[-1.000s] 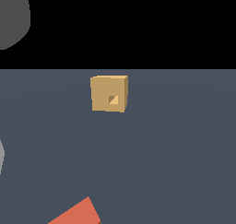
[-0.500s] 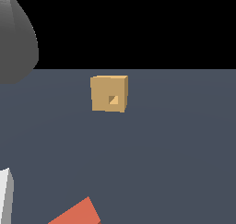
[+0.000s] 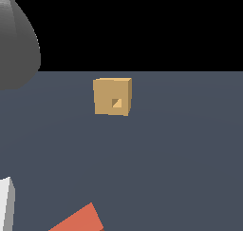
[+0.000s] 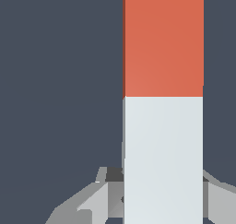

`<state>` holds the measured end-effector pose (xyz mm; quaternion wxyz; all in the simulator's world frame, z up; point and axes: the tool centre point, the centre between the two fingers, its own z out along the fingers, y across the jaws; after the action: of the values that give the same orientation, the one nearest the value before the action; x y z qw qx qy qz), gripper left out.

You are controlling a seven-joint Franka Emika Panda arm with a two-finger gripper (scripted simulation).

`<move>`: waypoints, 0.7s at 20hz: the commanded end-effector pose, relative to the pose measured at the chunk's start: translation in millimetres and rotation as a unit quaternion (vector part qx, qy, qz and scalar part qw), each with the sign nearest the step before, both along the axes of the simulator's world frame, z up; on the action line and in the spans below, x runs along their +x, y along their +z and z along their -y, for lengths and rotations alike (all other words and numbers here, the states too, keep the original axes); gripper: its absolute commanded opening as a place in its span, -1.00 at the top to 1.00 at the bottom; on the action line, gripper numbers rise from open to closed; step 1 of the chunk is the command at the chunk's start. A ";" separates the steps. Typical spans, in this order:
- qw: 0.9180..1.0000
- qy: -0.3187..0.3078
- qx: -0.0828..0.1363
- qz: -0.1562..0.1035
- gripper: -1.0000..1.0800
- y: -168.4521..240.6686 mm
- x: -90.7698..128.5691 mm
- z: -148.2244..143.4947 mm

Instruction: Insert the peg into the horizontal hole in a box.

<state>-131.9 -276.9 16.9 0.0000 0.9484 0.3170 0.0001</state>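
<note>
Since the grasp looks unfinished: lower squarely over the pale part of the long orange-red and grey-white square peg (image 4: 163, 108), then clamp before lifting.
Tool: the grey tool (image 4: 161, 197) straddles the peg's pale part, a finger (image 4: 92, 202) showing at each side; whether it is clenched or loose I cannot tell.
Peg: lying on the dark slate table (image 3: 180, 154), its orange end near the exterior view's lower edge.
Box: the small tan cube (image 3: 112, 96) sits well apart, its small dark square hole (image 3: 116, 102) facing the camera.

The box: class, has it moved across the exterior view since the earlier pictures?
No. The box sits at the same spot against the floor's far edge; only the grey arm has grown larger.
</note>
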 end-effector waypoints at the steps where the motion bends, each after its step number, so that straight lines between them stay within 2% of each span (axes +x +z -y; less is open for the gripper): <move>1: 1.000 0.000 0.000 0.000 1.00 -0.4 0.1 -0.3; 8: 1.000 0.012 0.000 0.000 1.00 1.3 6.9 -10.1; 14: 0.998 0.059 0.000 0.000 1.00 6.4 31.7 -51.0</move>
<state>-108.3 -239.1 21.0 -0.0002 0.9334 0.3589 -0.0009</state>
